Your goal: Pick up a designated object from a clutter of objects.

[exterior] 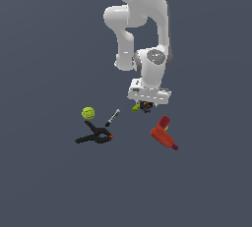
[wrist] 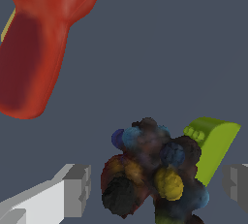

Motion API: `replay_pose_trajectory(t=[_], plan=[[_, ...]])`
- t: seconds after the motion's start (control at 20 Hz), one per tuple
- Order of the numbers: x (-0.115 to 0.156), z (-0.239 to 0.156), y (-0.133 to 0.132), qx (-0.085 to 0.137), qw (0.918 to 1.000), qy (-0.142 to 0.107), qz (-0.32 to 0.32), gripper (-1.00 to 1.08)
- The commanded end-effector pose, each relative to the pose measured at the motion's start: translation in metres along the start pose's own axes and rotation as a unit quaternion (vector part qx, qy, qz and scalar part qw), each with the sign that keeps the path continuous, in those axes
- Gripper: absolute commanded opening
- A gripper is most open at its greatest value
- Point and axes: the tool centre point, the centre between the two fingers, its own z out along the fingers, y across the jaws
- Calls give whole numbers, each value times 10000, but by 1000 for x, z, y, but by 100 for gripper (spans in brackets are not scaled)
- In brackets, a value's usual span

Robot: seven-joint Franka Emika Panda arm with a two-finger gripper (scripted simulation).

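The designated object [wrist: 155, 174] is a dark lumpy thing with blue, yellow and brown-orange blobs. It lies right under the hand, where it shows as a tiny dark speck [exterior: 146, 106] in the exterior view. My gripper [wrist: 157, 184] is open, its grey fingers [wrist: 77, 189] standing on either side of the lump with small gaps. The rest of the clutter of objects lies scattered around, and a yellow-green wedge [wrist: 213, 145] touches the lump's side inside the finger span. In the exterior view the gripper [exterior: 147, 104] hangs low over the ground.
The red drill [exterior: 164, 132] lies toward the exterior view's right and looms large as a red body [wrist: 43, 39] in the wrist view. Toward the exterior view's left are a yellow-green ball [exterior: 88, 113], a black clamp with red tip [exterior: 96, 136] and a thin black-and-silver stick [exterior: 112, 118].
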Motion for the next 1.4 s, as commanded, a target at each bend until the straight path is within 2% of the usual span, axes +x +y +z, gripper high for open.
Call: replay_pose_trajectory(t=[0.0, 0.2, 0.25, 0.9, 1.35], plan=[[0, 7, 0, 2, 10000, 4, 0, 100], [0, 10, 0, 1, 10000, 5, 2, 100], [0, 10, 0, 1, 10000, 5, 2, -100], [0, 7, -1, 4, 10000, 14, -1, -100], [1, -23, -8, 4, 10000, 14, -1, -100]])
